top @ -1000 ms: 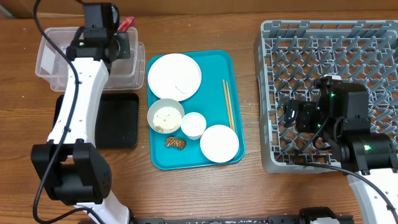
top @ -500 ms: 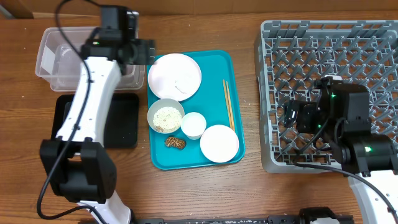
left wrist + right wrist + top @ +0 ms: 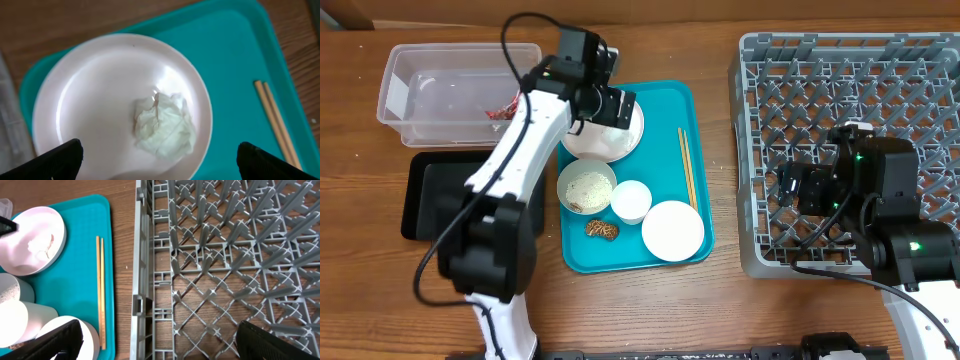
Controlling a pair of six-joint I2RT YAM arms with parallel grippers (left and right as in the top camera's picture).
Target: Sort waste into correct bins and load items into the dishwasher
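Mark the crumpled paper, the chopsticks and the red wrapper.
crumpled paper [image 3: 165, 124], left wrist view, middle of the wad.
chopsticks [image 3: 100, 292], right wrist view, mid-length of the pair.
red wrapper [image 3: 504, 107], overhead view, its visible red edge.

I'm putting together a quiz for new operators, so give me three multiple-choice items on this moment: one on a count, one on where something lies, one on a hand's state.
1. How many white round dishes stand on the teal serving tray?
A. two
B. four
C. six

2. Where does the crumpled white paper lie?
A. on the bare tray floor
B. in the white bowl of rice
C. on the large white round plate

3. How is the left hand?
A. open above the plate
B. shut on the paper
C. shut with nothing in it

Key: 1 B, the overhead view shows the plate, the bowl of rice, the small white cup and the empty white bowl; 2 C, the left wrist view shows the paper on the plate; 3 A, its fingers stand wide apart.
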